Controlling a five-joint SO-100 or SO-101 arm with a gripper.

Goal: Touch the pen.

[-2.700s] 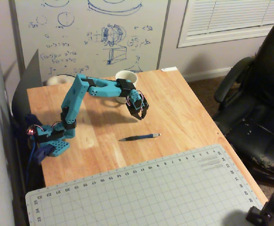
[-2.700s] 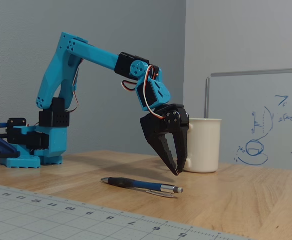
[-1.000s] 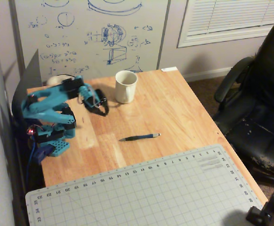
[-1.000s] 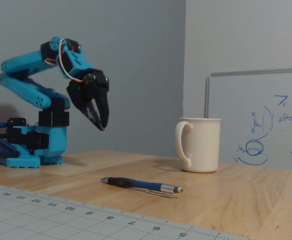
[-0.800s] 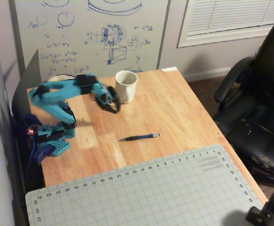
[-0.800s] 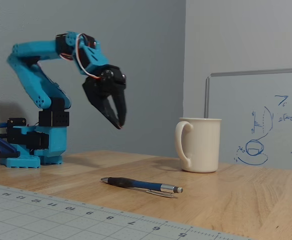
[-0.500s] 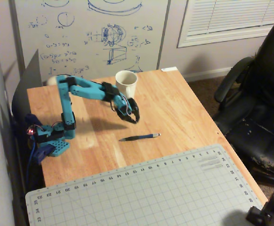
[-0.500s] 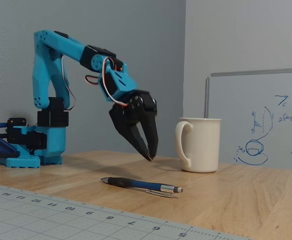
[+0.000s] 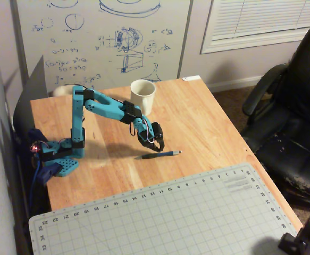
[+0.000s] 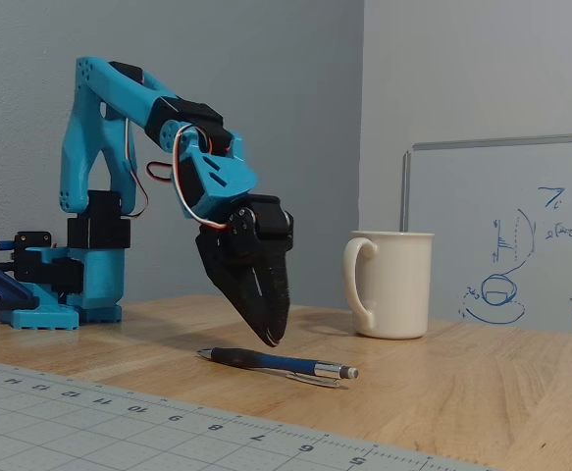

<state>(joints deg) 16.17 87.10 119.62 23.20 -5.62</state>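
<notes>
The pen [image 9: 158, 154] is thin and dark blue with a silvery end, lying flat on the wooden table in front of the cutting mat; it also shows in the fixed view [image 10: 276, 362]. My gripper [image 9: 155, 147] hangs from the blue arm, pointing down just above and behind the pen's middle. In the fixed view the gripper [image 10: 273, 340] has its black jaws closed together, empty, with the tip a small gap above the pen. I cannot tell whether it touches the pen.
A white mug [image 9: 142, 96] stands on the table behind the gripper, also in the fixed view [image 10: 391, 284]. A grey cutting mat [image 9: 160, 218] covers the front. The arm's base [image 9: 59, 154] is at the left. A whiteboard [image 9: 101, 40] stands behind.
</notes>
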